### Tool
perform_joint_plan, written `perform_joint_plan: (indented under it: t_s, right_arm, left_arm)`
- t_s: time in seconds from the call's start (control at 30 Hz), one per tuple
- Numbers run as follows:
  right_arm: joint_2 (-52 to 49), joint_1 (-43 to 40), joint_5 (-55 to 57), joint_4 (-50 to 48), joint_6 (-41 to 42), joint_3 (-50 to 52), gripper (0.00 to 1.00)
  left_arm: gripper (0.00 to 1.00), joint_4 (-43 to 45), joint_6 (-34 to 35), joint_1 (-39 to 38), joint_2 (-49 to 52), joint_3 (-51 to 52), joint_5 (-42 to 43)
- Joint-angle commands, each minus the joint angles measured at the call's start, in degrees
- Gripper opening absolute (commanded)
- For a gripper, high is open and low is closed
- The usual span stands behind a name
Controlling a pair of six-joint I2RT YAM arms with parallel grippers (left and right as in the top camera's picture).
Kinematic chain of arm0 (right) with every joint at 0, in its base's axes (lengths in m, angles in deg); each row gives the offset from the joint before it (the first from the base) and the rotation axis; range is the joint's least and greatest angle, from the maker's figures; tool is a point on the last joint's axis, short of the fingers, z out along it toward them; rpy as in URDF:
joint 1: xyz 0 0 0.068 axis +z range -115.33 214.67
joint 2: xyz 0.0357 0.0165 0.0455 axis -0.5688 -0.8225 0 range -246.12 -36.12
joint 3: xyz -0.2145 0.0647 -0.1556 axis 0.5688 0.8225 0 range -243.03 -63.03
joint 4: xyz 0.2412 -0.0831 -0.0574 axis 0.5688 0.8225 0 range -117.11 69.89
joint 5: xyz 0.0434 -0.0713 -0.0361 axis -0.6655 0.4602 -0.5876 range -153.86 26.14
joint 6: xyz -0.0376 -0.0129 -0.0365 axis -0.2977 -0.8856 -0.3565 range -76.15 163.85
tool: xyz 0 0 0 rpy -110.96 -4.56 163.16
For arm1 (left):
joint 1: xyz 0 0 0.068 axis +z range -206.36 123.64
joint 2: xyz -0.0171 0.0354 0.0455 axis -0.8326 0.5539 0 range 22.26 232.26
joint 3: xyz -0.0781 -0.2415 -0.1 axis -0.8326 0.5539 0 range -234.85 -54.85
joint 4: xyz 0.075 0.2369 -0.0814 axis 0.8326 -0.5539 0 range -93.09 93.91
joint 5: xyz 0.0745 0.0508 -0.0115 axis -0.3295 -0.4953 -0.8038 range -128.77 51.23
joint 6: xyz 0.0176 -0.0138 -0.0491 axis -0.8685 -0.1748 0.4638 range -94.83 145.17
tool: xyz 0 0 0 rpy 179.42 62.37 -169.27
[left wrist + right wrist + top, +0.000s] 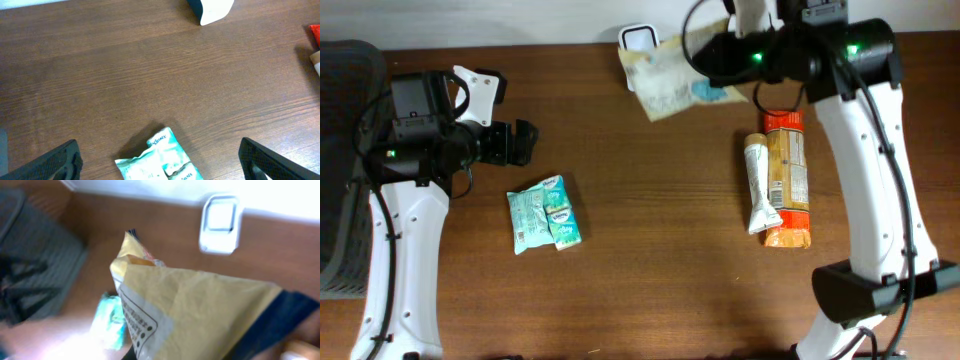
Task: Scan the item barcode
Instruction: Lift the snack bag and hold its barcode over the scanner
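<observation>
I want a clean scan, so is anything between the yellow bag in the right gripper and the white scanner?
Nothing visible. The right gripper holds the yellow bag just beside the white scanner, with only bare table between them. The teal packets lie well off to the side.

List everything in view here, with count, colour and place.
scanner: 1, white, far edge of the table, centre
yellow bag: 1, pale yellow with print, held up beside the scanner
teal packets: 2 as far as can be told, overlapping, left of centre
orange packet: 1, orange-red, right side
white tube: 1, white, lying against the orange packet's left side
dark bin: 1, dark grey, left edge
table: 1, brown wood
left pincer: 1, black, open, empty, above the teal packets
right pincer: 1, black, shut on the yellow bag
</observation>
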Motion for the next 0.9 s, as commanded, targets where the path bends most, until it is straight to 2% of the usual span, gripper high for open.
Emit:
perform_joint_plan:
  t_s: [0.0, 0.07, 0.13, 0.27, 0.43, 0.57, 0.7, 0.77, 0.87]
  right_arm:
    - [-0.83, 6.67, 32.50, -7.85, -7.45, -5.27, 0.04]
    - [-3.65, 10.21, 44.09, -16.46, -15.45, -5.01, 0.04]
    - [-7.39, 11.39, 48.61, -23.02, -23.02, -5.01, 0.04]
    - [-14.67, 11.47, 48.78, -32.65, -34.91, -5.01, 0.04]
    - [-21.84, 11.47, 48.59, -41.11, -39.06, -5.01, 0.04]
    - [-24.20, 11.37, 45.53, -45.18, -41.90, -4.87, 0.04]
    - [-28.48, 11.37, 46.66, -47.69, -55.91, -4.68, 0.04]
    - [-29.68, 11.34, 50.14, -47.69, -59.91, -4.68, 0.04]
    - [-30.40, 10.58, 51.01, -47.71, -60.72, -4.68, 0.04]
  left_arm:
    - [0.99, -0.07, -0.94, 0.11, -0.81, -0.79, 0.04]
    - [0.99, -0.07, -0.94, 0.11, -0.81, -0.79, 0.04]
    - [0.99, -0.07, -0.94, 0.11, -0.81, -0.79, 0.07]
    - [0.99, -0.07, -0.94, 0.11, -0.81, -0.79, 0.04]
    - [0.99, -0.07, -0.92, 0.11, -0.81, -0.79, 0.04]
    - [0.99, -0.07, -0.94, 0.11, -0.81, -0.79, 0.04]
    - [0.99, -0.07, -0.94, 0.11, -0.81, -0.79, 0.04]
    - [0.99, -0.07, -0.94, 0.11, -0.81, -0.79, 0.04]
    - [0.99, -0.07, -0.94, 0.11, -0.81, -0.79, 0.04]
